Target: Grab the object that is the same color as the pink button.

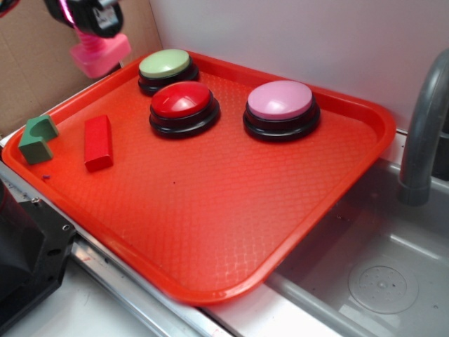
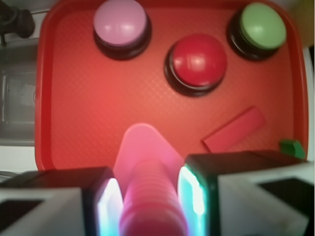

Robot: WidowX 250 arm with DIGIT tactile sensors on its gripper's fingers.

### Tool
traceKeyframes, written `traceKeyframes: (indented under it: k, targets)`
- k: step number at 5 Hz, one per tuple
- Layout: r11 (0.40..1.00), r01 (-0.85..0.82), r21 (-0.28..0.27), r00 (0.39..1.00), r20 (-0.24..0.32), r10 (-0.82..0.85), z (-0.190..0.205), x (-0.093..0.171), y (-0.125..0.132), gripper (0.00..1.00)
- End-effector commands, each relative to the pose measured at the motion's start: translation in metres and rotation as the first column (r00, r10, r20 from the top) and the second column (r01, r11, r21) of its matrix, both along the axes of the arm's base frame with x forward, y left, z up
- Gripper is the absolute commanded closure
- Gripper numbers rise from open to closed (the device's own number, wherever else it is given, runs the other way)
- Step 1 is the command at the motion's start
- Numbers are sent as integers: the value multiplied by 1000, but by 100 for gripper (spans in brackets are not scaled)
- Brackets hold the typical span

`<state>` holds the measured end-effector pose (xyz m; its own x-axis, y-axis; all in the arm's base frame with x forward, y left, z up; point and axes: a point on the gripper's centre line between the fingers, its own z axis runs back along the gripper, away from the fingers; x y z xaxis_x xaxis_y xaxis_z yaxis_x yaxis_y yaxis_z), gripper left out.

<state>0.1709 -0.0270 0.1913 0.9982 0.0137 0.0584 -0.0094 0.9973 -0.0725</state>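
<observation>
My gripper (image 1: pixel 95 31) is shut on the pink toy bolt (image 1: pixel 100 55) and holds it in the air above the tray. In the wrist view the ribbed peg of the bolt (image 2: pixel 147 191) sits between my two fingers (image 2: pixel 147 199), with its rounded triangular base pointing away. The pink button (image 1: pixel 280 100), with a light pink dome on a black base, stands at the back right of the orange tray (image 1: pixel 210 232). It also shows in the wrist view (image 2: pixel 120 22) at the top left.
A red button (image 1: pixel 182 102) and a green button (image 1: pixel 165 65) stand at the tray's back. A red rectangular block (image 1: pixel 98 142) and a green notched block (image 1: pixel 38 138) lie at its left. A grey sink (image 1: pixel 379 281) and faucet (image 1: pixel 424 133) are on the right.
</observation>
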Motion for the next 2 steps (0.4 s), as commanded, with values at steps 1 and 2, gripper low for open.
traceKeyframes:
  k: [1,2]
  targets:
    - [996,-85,33,995,59,83,22,10,46,100]
    - [993,-105,52,993,62,101,23,15,60,100]
